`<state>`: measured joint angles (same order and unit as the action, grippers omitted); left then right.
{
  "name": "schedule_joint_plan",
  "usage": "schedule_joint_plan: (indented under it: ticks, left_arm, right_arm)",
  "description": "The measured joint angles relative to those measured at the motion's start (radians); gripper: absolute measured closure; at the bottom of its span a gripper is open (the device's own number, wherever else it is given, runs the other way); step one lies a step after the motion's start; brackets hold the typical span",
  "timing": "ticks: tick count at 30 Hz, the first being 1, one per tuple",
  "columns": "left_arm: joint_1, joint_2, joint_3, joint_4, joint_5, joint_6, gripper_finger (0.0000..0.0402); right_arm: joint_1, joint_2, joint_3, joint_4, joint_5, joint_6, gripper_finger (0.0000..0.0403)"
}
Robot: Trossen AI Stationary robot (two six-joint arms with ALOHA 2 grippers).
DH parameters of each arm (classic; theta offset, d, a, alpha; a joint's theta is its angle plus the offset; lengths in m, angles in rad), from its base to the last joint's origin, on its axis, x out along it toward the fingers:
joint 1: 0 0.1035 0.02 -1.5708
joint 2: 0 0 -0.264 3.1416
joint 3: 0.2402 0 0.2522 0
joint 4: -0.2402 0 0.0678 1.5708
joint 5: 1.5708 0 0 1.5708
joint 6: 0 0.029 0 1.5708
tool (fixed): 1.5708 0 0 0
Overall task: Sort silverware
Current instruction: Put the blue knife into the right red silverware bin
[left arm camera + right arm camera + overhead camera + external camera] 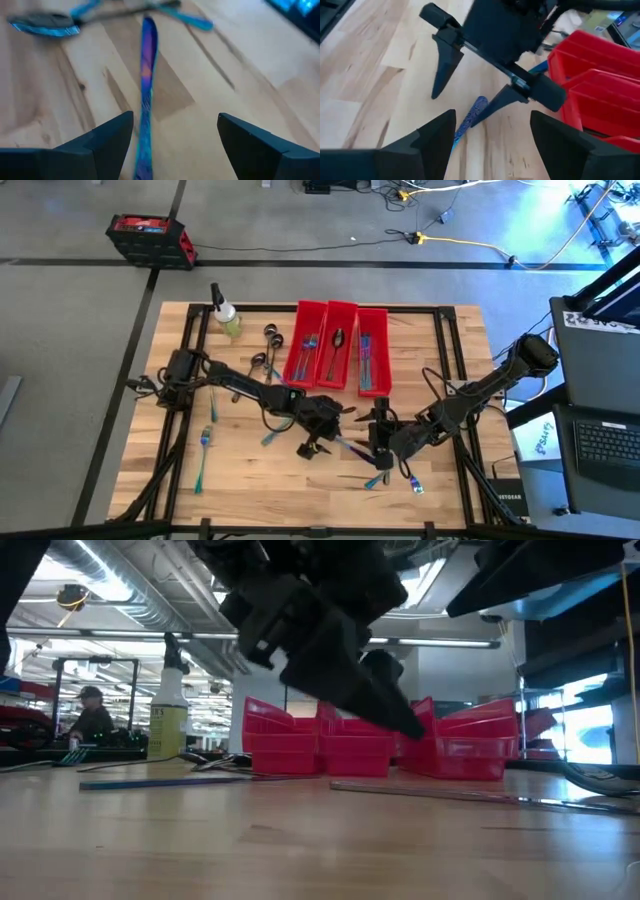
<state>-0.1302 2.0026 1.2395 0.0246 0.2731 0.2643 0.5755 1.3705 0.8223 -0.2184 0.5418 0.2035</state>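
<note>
You are looking at three red bins (pixel 342 345) standing side by side at the far middle of the wooden table (pixel 440 350), the left and right ones holding iridescent silverware, with a dark spoon (pixel 338 338) lying in the middle one. Your left gripper (pixel 318 442) is hanging low over the near middle of the table with its two fingers (pixel 107 135) standing wide apart, and an iridescent blue-purple utensil handle (pixel 146 85) is lying flat on the wood between them, touching neither finger as far as the left wrist view shows. Your right gripper (pixel 381 442) is sitting just beside it, facing it, its two fingers (pixel 437 132) also spread apart and holding nothing; the right wrist view shows the same handle (pixel 470 116) lying on the table under the left gripper. Loose pieces are lying around: two near the left front edge, a fork (pixel 207 437) and a teal piece (pixel 199 472), about three more near the grippers on the front right (pixel 378 478), and roughly three dark spoons (pixel 270 335) grouped near the bins' left side, though you cannot count those exactly. One spray bottle (pixel 226 315) with yellowish liquid is standing at the far left corner. In the low view one person (pixel 92 712) is sitting in the room beyond the table.
</note>
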Motion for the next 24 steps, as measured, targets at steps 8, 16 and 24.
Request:
schedule_joint_plan:
  ticks: [8, 16, 24]
  left_arm:
    - [0.007, -0.082, -0.230, 0.419, -0.050, -0.200, 0.0124]
    - [-0.021, -0.100, -0.327, 0.534, -0.093, -0.150, 0.0124]
    - [0.016, -0.080, -0.361, 0.551, 0.015, 0.033, 0.0124]
  right_arm:
    - [-0.015, 0.000, -0.001, 0.020, 0.019, -0.086, 0.0162]
    - [-0.064, 0.001, -0.002, 0.058, 0.011, -0.106, 0.0162]
    - [-0.093, 0.003, -0.002, 0.035, 0.025, -0.108, 0.0162]
